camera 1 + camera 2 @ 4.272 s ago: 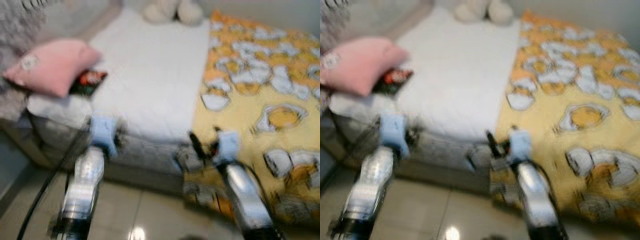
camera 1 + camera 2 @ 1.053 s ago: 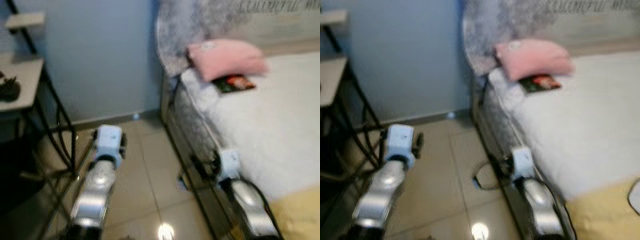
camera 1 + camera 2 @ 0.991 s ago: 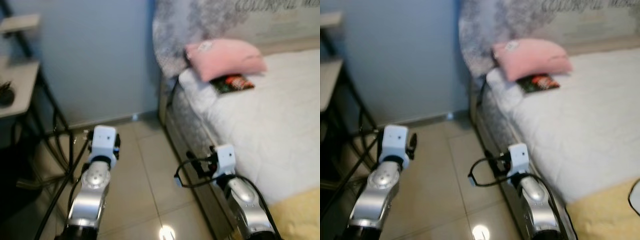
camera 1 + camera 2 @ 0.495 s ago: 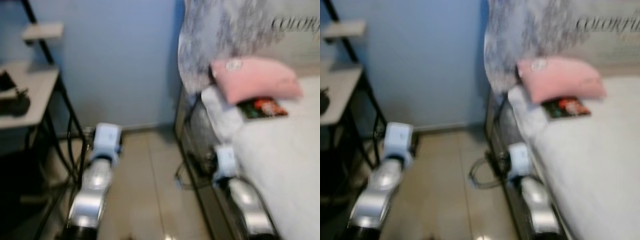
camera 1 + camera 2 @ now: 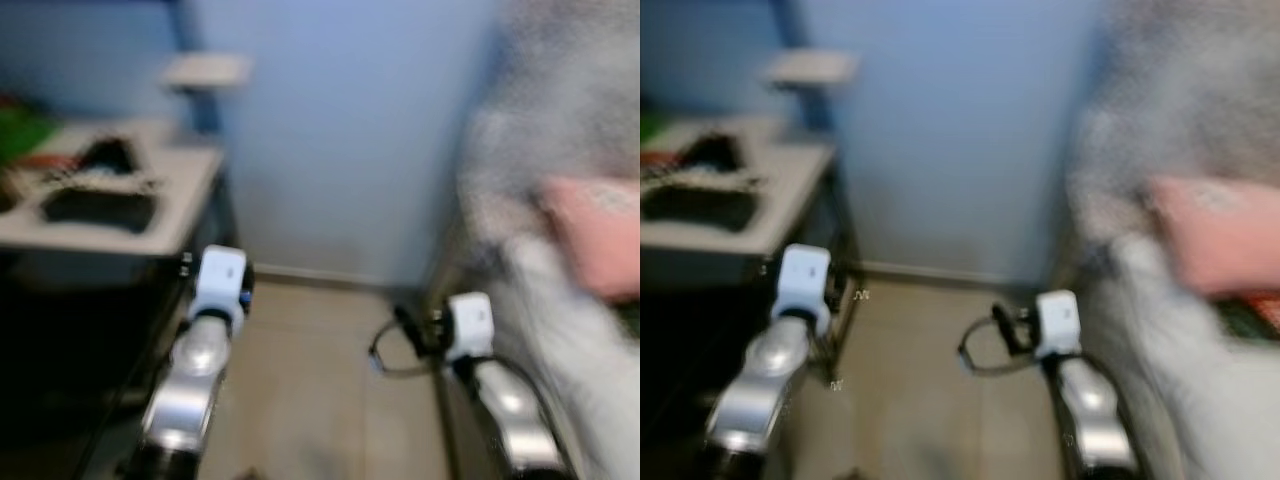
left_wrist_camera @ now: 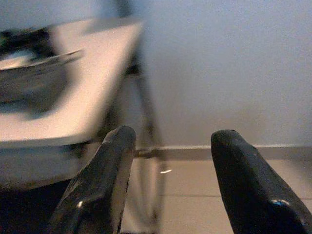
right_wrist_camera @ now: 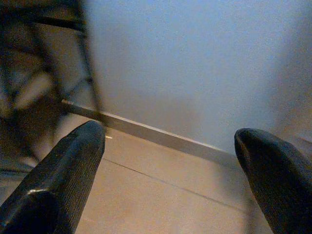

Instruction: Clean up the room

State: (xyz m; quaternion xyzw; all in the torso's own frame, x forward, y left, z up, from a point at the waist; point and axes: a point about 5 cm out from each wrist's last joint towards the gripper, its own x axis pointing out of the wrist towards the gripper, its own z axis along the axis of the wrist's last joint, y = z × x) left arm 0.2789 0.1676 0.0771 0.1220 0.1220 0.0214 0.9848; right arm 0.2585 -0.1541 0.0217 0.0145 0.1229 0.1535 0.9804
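The picture is blurred by motion. A pink pillow (image 5: 1217, 243) lies at the head of the bed (image 5: 1170, 330) on the right, with a red and dark book (image 5: 1252, 312) just below it. A grey desk (image 5: 185, 205) on the left carries dark objects (image 5: 98, 205). Both arms reach forward over the tiled floor. My left gripper (image 6: 173, 136) is open and empty, close to the desk's edge (image 6: 78, 92). My right gripper (image 7: 170, 132) is open and empty, facing the blue wall's skirting board (image 7: 156, 136).
A blue wall (image 5: 340, 140) stands ahead, with a narrow strip of beige floor (image 5: 310, 380) between desk and bed. Black desk legs (image 6: 146, 122) stand near the left arm. A small shelf (image 5: 205, 70) sits above the desk. A dark cable loop (image 5: 977, 355) hangs by the right wrist.
The camera has swung left: the bed and pillow slid to the right edge and the desk came into fuller view. Both arms have swung with the camera, grippers still open.
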